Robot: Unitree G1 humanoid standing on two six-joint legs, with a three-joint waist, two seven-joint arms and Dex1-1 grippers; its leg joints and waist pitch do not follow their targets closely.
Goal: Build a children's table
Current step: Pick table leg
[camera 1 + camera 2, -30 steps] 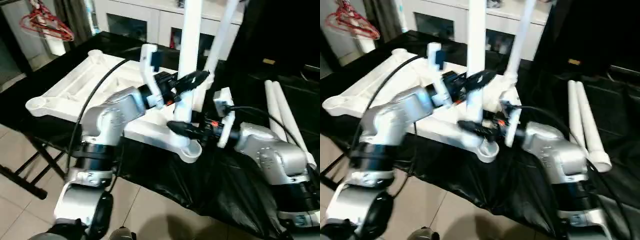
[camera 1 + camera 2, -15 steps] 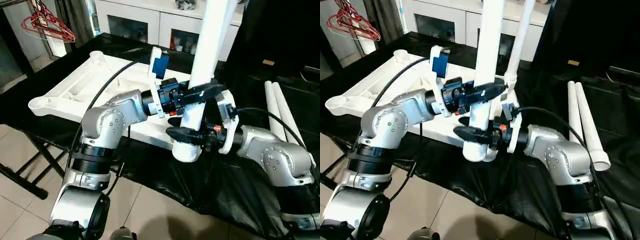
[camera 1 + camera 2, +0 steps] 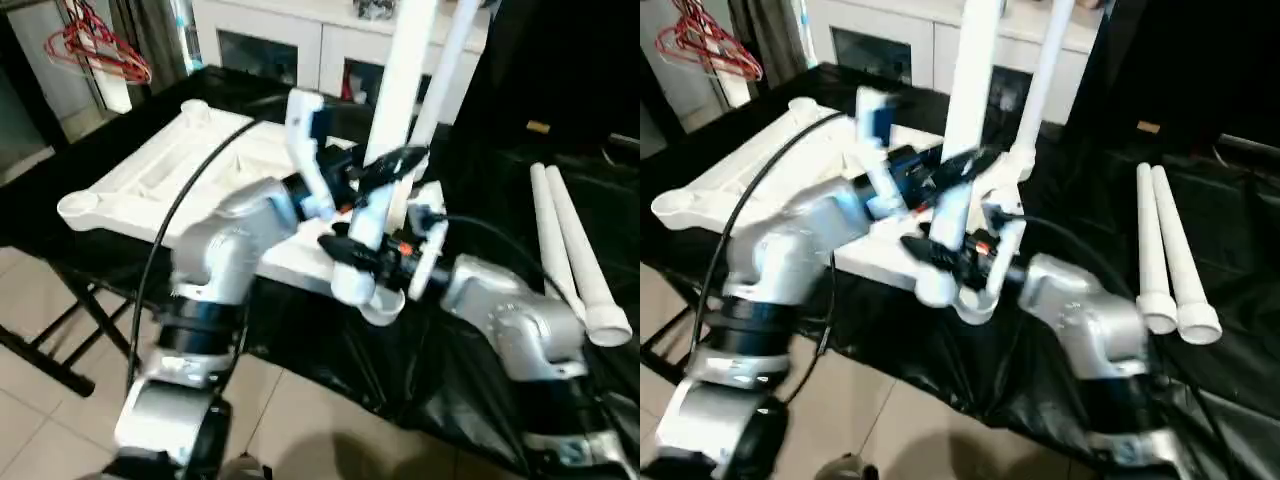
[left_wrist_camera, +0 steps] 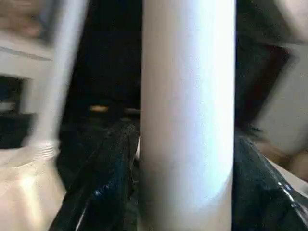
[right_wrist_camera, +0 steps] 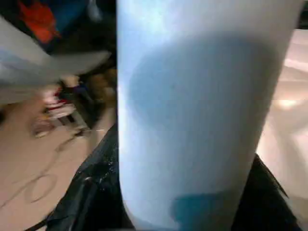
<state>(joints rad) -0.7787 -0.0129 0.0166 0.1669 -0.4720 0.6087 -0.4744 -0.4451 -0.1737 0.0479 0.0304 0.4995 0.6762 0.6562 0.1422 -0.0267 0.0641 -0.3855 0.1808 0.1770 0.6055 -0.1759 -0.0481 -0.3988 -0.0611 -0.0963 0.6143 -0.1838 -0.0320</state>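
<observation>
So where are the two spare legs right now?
In the left eye view the two spare legs lie side by side on the black cloth at the robot's right, apart from the tabletop and beyond the right arm.

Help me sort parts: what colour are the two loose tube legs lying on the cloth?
White, both loose tube legs, against the black cloth; clearest in the right eye view.

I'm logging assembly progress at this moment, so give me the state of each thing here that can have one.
Tabletop: upside down on the black-covered surface, ribbed underside up.
Held leg: roughly upright, tilted, lower end at the near corner socket; not visibly seated.
Far leg: standing in a socket.
Two spare legs: lying side by side, loose.
Left gripper: closed on the held leg.
Right gripper: closed on the held leg, lower down.
</observation>
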